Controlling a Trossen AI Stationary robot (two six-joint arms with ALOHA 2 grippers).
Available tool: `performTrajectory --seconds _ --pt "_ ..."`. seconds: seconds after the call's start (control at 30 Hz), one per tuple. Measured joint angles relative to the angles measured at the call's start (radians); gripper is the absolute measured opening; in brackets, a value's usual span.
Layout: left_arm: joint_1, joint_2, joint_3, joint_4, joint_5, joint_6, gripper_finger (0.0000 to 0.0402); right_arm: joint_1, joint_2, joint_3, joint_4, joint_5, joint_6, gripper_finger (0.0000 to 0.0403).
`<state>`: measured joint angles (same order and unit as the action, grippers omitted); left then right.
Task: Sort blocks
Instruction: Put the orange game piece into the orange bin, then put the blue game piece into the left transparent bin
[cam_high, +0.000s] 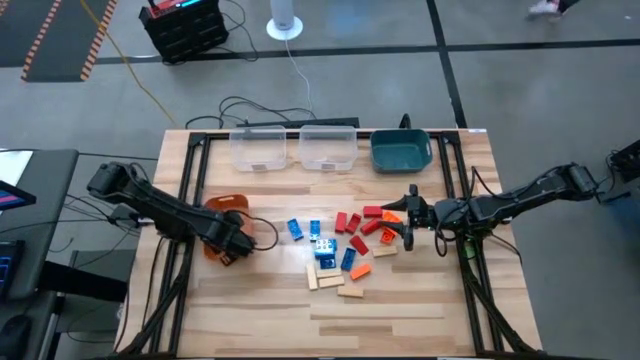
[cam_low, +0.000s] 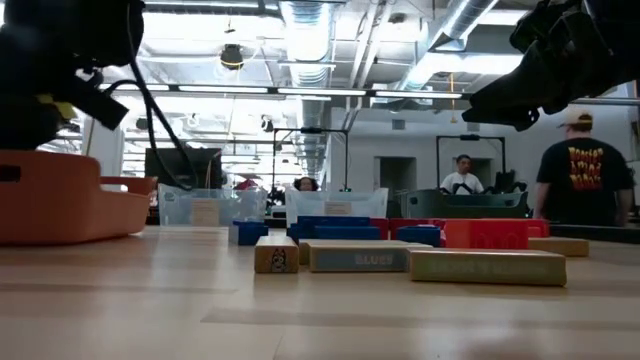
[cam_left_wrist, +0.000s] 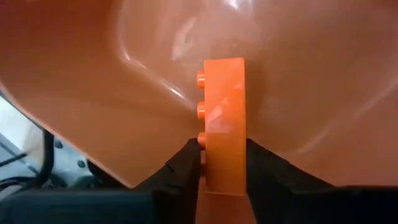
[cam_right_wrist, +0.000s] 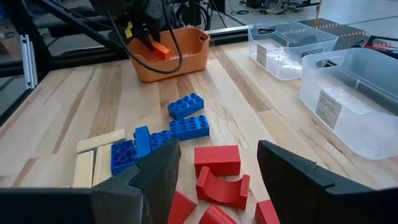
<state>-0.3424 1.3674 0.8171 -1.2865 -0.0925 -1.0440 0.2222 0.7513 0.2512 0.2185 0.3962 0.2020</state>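
Right up against your left wrist camera sits an orange brick (cam_left_wrist: 222, 121), studs facing frame left, with the left gripper (cam_left_wrist: 219, 163) clasping its lower end inside the orange bin (cam_left_wrist: 112, 93). In the overhead picture that bin sits at left of centre. Your right gripper (cam_right_wrist: 219, 163) hangs at centre right with its fingers spread and nothing between them, over red pieces (cam_right_wrist: 217, 159). The blocks (cam_high: 340, 248) lie scattered mid-table, blue ones (cam_right_wrist: 186, 106) towards the bin.
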Motion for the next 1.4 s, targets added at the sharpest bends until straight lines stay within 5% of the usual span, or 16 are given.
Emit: performTrajectory --seconds 0.37,0.63,0.8,1.0,1.4 --pt "-0.005 0.0 0.007 -0.056 0.028 0.133 0.0177 0.0 0.0 0.0 0.0 0.0 0.0 0.0249" --pt "-0.005 0.0 0.169 -0.212 -0.15 0.166 0.0174 0.0 0.0 0.0 0.007 0.0 0.0 0.0249" --pt "-0.003 0.001 0.245 0.097 -0.301 0.288 0.0174 0.0 0.001 0.0 0.01 0.0 0.0 0.0249" --pt "0.007 0.111 0.25 0.533 -0.295 0.506 0.0174 -0.001 0.02 0.0 0.012 0.0 0.002 0.0249" --pt "0.096 0.372 0.389 0.548 -0.329 0.892 0.0174 0.0 0.022 0.0 0.029 0.0 0.0 0.0249"
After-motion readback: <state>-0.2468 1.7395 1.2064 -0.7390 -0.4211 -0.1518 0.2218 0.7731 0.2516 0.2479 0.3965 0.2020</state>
